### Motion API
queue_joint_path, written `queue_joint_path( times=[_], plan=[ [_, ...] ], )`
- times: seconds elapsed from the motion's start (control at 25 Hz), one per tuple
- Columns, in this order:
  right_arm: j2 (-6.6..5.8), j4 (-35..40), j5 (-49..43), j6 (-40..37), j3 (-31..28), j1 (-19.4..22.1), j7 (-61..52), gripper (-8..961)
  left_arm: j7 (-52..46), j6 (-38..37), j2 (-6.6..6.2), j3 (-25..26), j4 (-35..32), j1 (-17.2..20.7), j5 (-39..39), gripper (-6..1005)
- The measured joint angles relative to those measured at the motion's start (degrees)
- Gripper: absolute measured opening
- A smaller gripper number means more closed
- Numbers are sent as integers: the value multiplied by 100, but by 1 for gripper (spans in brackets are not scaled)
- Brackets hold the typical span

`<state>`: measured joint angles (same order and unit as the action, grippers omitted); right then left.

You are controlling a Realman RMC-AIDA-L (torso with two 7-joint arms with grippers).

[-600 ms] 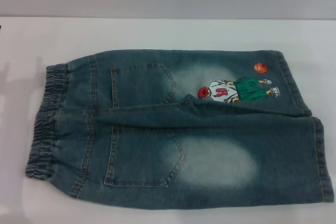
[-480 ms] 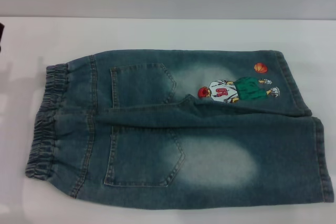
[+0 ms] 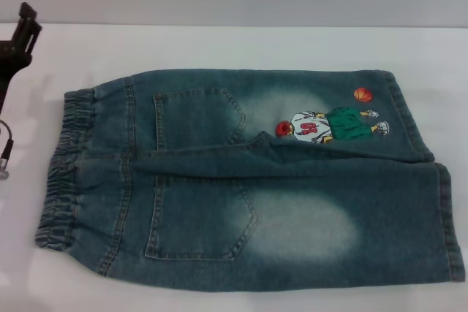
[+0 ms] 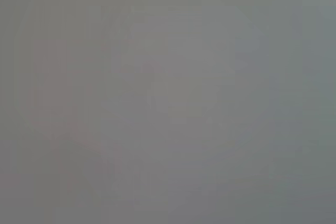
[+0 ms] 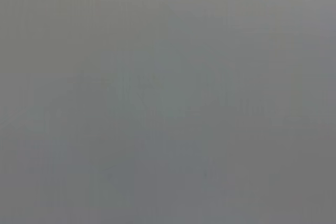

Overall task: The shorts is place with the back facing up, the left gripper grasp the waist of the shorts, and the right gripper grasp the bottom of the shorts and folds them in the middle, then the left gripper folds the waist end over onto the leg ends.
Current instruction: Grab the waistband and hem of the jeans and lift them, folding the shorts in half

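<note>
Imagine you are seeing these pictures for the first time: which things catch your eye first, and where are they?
The shorts fill most of the white table, spread flat with the ruffled waist toward the robot's left and the leg ends to the right. A cartoon basketball player print stands out on the far leg. The left pincer shows at the far left edge, clear of the cloth.

Only a sliver of the left gripper (image 3: 18,31) shows at the head view's left edge: slim, black, angular. Below it hangs a thin dark cable loop (image 3: 7,144) ending in a small silvery fitting.
</note>
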<state>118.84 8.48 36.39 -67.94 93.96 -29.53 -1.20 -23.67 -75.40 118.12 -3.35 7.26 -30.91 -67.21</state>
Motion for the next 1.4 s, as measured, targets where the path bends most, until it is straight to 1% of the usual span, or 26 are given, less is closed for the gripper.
queue_joint_path(
  times=[0.12,0.16,0.2,0.28,0.44,0.48,0.52,0.6,0.8,0.88,0.92,0.96,1.04,1.08,1.2,1.24,1.28,1.32,1.4],
  plan=[
    [4,1,-21,1,20,8,-24,590,-784,-37,-9,-5,-458,-4,-927,825],
    [6,3,-30,1,26,10,-41,590,-784,-37,-9,-5,-458,-4,-927,825],
    [9,4,-34,1,31,12,-72,590,-1181,-171,-12,-11,-727,-16,-1416,825],
    [9,5,-39,1,36,14,-162,590,-1403,-540,-16,-32,-928,-25,-1807,825],
    [13,5,-45,1,44,26,-310,591,-1740,-762,-35,-242,-1173,-49,-1933,824],
    [15,5,-46,1,47,33,-318,591,-2005,-781,-42,-449,-1350,-72,-1956,824],
    [17,5,-47,1,49,42,-319,591,-2005,-781,-42,-449,-1350,-72,-1956,824],
    [18,0,-54,1,53,52,-322,591,-2864,-782,-53,-1089,-1878,-130,-1971,824],
    [23,-26,-60,1,53,76,-368,591,-3934,-1092,-67,-1903,-2706,-138,-1976,823],
    [28,-30,-61,0,52,87,-372,591,-4459,-1257,-100,-2248,-3116,-96,-1980,823],
    [30,-30,-62,1,54,93,-373,591,-4588,-1282,-116,-2328,-3200,-85,-1980,823],
    [32,-30,-63,1,56,98,-372,591,-4722,-1302,-144,-2436,-3271,-71,-1981,823],
    [34,-30,-63,0,58,110,-373,591,-5110,-1338,-255,-2782,-3431,-25,-1982,823],
    [34,-27,-63,1,58,120,-373,591,-5409,-1369,-359,-3039,-3526,15,-1982,823],
    [34,-10,-63,-1,60,140,-373,590,-5907,-1490,-516,-3480,-3741,120,-2020,822],
    [34,-8,-63,-1,60,142,-373,590,-5907,-1490,-516,-3480,-3741,120,-2020,822],
    [34,-7,-63,-2,61,144,-373,590,-6244,-1664,-626,-3679,-3956,216,-2215,822],
    [34,-7,-63,-2,62,146,-372,590,-6421,-1789,-694,-3701,-4049,263,-2400,822],
    [34,-4,-63,-2,85,143,-373,590,-6609,-1927,-776,-3699,-4114,304,-2633,822]
  ],
)
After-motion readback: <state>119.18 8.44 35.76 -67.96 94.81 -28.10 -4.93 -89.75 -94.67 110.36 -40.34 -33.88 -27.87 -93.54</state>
